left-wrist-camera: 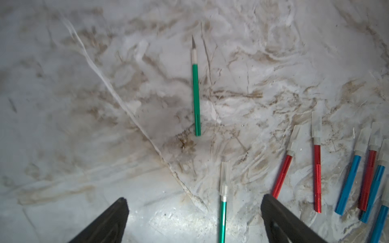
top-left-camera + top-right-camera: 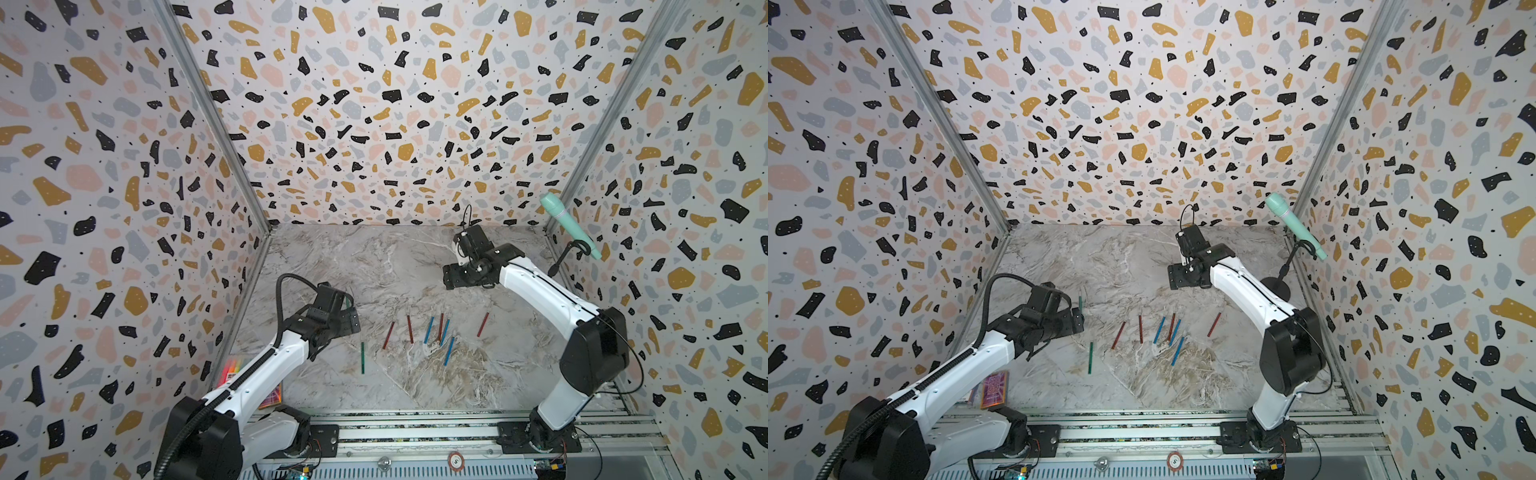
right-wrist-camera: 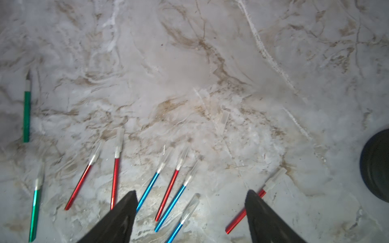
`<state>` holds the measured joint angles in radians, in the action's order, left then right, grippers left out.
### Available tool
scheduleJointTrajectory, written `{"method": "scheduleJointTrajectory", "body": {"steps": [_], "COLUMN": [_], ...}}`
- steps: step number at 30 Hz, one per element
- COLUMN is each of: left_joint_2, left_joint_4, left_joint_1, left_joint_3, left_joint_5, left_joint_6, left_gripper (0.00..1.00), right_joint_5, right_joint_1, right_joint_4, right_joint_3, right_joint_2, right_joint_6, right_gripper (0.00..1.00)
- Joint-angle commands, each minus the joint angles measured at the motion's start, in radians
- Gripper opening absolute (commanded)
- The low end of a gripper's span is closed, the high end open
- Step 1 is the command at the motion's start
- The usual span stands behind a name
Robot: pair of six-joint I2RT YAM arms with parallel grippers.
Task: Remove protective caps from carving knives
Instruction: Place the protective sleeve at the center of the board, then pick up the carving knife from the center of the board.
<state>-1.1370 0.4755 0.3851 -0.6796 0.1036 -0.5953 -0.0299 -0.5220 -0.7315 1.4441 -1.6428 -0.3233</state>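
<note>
In both top views the carving knives (image 2: 428, 330) lie scattered on the marble surface (image 2: 374, 266), red and blue ones in a loose fan near the middle and a capped green knife (image 2: 363, 357) off to their left. The left end effector (image 2: 351, 322) hovers near that left end. The right end effector (image 2: 451, 277) hangs farther back, apart from the fan. A mint-green microphone (image 2: 569, 224) stands in the rear right corner and a colourful pen pack (image 2: 994, 388) lies at the near left edge.

From the left wrist, the left end effector (image 1: 194, 207) has its jaws spread wide, gripping nothing. The capped green knife lies on the surface below the gap, and a bare green knife (image 1: 195, 94), grey blade exposed, lies beyond it.

From the right wrist, the right end effector (image 3: 192, 195) is likewise spread and empty above the capped red and blue knives, and what looks like a loose clear cap (image 3: 224, 116) lies alone on the marble
</note>
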Motion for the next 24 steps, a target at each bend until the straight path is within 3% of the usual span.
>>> {"method": "scheduleJointTrajectory", "body": {"steps": [1, 6, 10, 16, 24], "left_joint_2": [0.032, 0.051, 0.061, -0.052, -0.207], "left_joint_4": [0.041, 0.073, -0.002, -0.043, 0.042], "left_joint_1": [0.035, 0.101, 0.166, 0.261, 0.287], "left_joint_3": [0.064, 0.098, 0.157, 0.172, 0.067], "left_joint_5": [-0.069, -0.028, -0.042, -0.001, 0.044], "left_joint_6": [-0.109, -0.2, -0.282, -0.365, -0.393], "left_gripper": [0.97, 0.97, 0.95, 0.88, 0.77], "right_joint_5": [0.034, -0.004, -0.04, -0.036, -0.067], "right_joint_1": [-0.044, -0.13, -0.185, -0.213, -0.26], "right_joint_4": [0.076, 0.115, 0.137, 0.154, 0.135], "right_joint_3": [-0.104, -0.238, -0.339, -0.446, -0.475], "right_joint_2": [0.155, 0.305, 0.402, 0.506, 0.577], "right_joint_6": [-0.044, -0.073, -0.1, -0.127, -0.144], "right_gripper": [0.86, 0.87, 0.86, 0.83, 0.81]}}
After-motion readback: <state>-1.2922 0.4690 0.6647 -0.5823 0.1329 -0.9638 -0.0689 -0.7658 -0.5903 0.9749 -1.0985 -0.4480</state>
